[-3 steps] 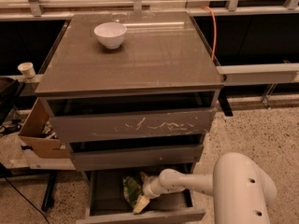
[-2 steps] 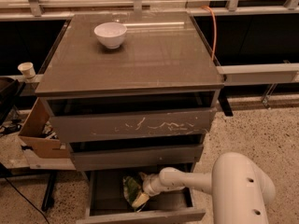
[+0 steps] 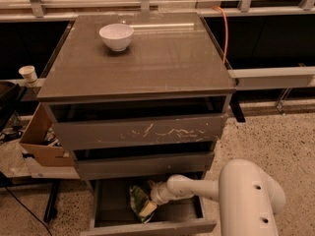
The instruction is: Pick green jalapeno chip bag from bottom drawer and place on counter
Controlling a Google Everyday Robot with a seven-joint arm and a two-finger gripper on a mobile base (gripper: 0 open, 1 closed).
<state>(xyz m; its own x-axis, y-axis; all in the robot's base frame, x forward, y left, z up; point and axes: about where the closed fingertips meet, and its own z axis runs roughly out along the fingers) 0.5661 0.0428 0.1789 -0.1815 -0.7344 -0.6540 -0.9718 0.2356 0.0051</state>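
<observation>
Grey upper drawers (image 3: pixel 138 132) over gripper (image 3: pixel 149 207), chip bag (image 3: pixel 137 197)

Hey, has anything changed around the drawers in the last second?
Nothing has visibly changed. The gripper stays down in the open bottom drawer, right at the green jalapeno chip bag, which lies where it did. The white bowl sits on the counter as before.

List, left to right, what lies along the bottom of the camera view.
Cardboard box → green jalapeno chip bag → gripper, down in the bottom drawer at the bag's right edge → white arm.
</observation>
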